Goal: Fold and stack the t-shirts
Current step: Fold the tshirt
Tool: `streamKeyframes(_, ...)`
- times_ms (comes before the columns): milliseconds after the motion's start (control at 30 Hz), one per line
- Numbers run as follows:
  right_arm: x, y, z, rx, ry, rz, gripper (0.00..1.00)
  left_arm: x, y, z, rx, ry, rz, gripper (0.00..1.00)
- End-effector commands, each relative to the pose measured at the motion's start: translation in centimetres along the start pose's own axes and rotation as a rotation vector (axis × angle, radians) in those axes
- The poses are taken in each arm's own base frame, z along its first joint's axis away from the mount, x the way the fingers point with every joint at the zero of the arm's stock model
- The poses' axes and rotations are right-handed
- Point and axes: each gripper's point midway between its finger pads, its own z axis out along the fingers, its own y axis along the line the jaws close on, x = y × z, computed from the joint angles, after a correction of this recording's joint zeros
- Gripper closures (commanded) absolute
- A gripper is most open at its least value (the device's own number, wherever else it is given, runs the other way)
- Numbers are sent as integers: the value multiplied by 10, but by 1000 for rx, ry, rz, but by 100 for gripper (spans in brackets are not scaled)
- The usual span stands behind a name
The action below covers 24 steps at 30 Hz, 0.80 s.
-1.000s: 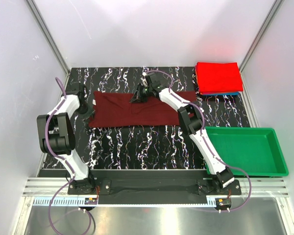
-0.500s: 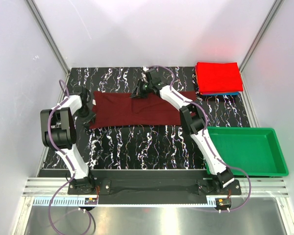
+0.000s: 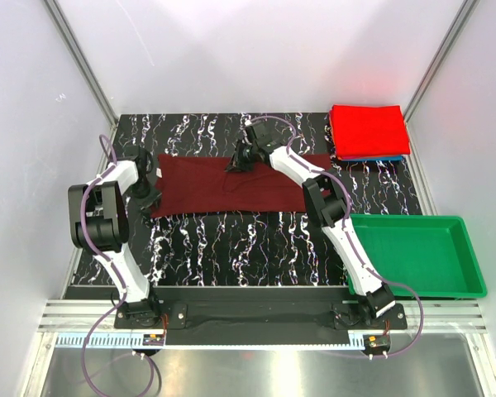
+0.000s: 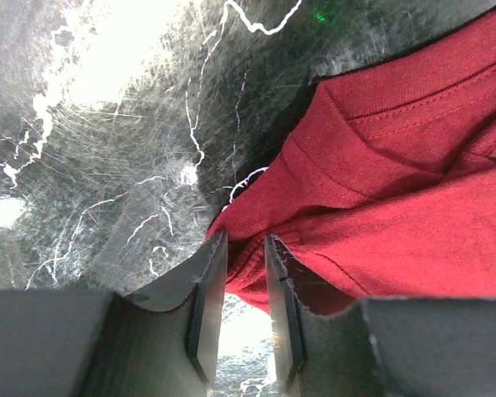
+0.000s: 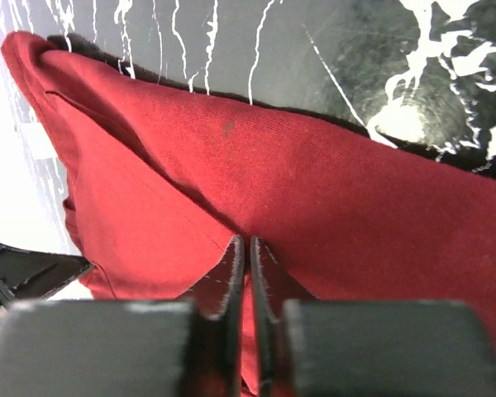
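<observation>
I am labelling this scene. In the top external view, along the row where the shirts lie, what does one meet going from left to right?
left gripper → flat dark maroon cloth t-shirt → folded bright red cloth t-shirt. The right gripper lies over the maroon one, so it is left out.

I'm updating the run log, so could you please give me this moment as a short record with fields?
maroon t-shirt: folded into a long strip, flat on the marbled table
stack: red t-shirt folded atop blue t-shirt, far right corner
green tray: near right
right fingers: shut on the maroon t-shirt's far edge
left fingers: slightly apart at its near left corner; grip unclear
</observation>
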Motion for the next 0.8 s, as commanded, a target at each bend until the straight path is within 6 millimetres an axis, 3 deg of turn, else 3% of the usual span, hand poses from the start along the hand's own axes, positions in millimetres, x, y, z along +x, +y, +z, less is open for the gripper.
streamKeyframes(0,-42,45,-39,-28,-135,-43,83,-14,13,-8,-51,-40,-9,69)
streamKeyframes(67,-51,58,-50,-34,-149,-38,70,-30,-1,-28,4,-67,-21,68)
streamKeyframes(167,-60,75,-78,-21,-162,-24,63,-53,-26,-60,113,-117,-30,66)
streamKeyframes(233,-56,62,-88,32,-148,25,61,-57,-41,-70,189,-119,-33,65)
streamKeyframes(267,-53,63,-108,62,-139,45,61,-53,-48,-72,222,-114,-25,64)
streamKeyframes(300,-54,48,-118,124,-146,55,62,-50,-55,-72,256,-109,-20,64)
streamKeyframes(333,-32,21,-122,223,-85,75,64,-46,-70,-71,331,-95,-6,64)
streamKeyframes(367,-33,21,-144,254,-101,61,65,-31,-75,-63,356,-59,11,63)
streamKeyframes(400,-29,8,-154,313,-98,28,66,-21,-83,-56,392,-26,23,63)
streamKeyframes(433,-10,-20,-160,384,-38,42,69,-14,-96,-56,452,2,32,63)
streamKeyframes(467,-10,-20,-180,394,-48,27,70,-2,-103,-50,455,30,51,63)
streamKeyframes(500,-5,-31,-189,430,-38,4,72,4,-106,-41,442,53,58,64)
streamKeyframes(533,12,-58,-197,486,4,26,73,7,-109,-35,435,53,70,64)
streamKeyframes(600,15,-67,-219,498,-3,13,74,10,-111,-23,395,56,80,64)
streamKeyframes(633,30,-87,-221,526,27,32,74,7,-105,-19,351,46,74,64)
streamKeyframes(767,41,-137,-252,631,44,71,79,-13,-85,-7,203,12,53,64)
